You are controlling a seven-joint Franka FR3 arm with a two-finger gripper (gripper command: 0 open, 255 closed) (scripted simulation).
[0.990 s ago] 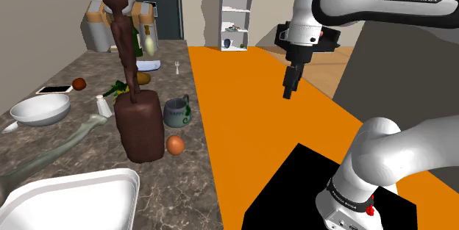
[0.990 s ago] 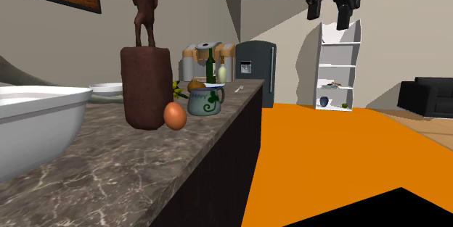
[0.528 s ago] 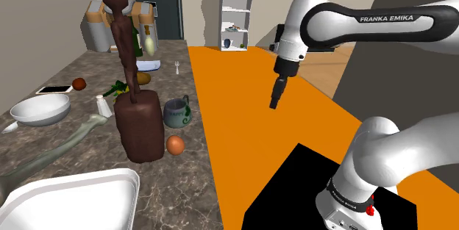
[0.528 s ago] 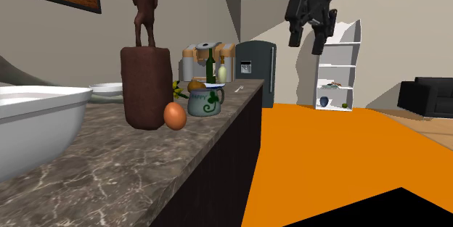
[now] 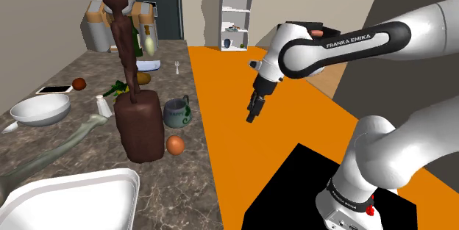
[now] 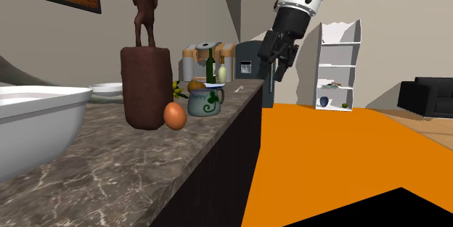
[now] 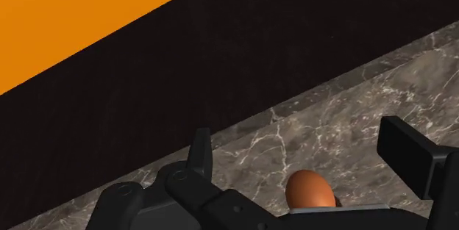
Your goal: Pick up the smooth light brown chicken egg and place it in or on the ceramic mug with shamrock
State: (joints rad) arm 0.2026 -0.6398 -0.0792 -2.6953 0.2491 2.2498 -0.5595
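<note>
A light brown egg (image 5: 175,145) (image 6: 174,115) lies on the dark marble counter (image 5: 193,184) near its front edge, right beside a tall brown block. Just behind it stands the grey-blue mug with a green shamrock (image 5: 176,112) (image 6: 204,101), upright, with something brownish showing above its rim. My black gripper (image 5: 251,116) (image 6: 274,70) hangs in the air over the orange floor, off the counter's edge and above the egg's level. In the wrist view the fingers (image 7: 200,148) stand apart, the gripper (image 7: 298,139) is open and empty, and the egg (image 7: 310,190) shows on the counter beyond them.
A dark brown statue on a block (image 5: 140,122) rises beside the egg. Further along the counter are a white bowl (image 5: 40,108), a shaker (image 5: 104,106), a phone (image 5: 55,89), a green bottle (image 5: 137,41) and a fork (image 5: 176,65). A large white basin (image 5: 70,199) sits at the near end.
The arm has swung down and toward the counter, bringing the gripper lower and nearer the egg. The fingers stay apart. Nothing on the counter has moved.
</note>
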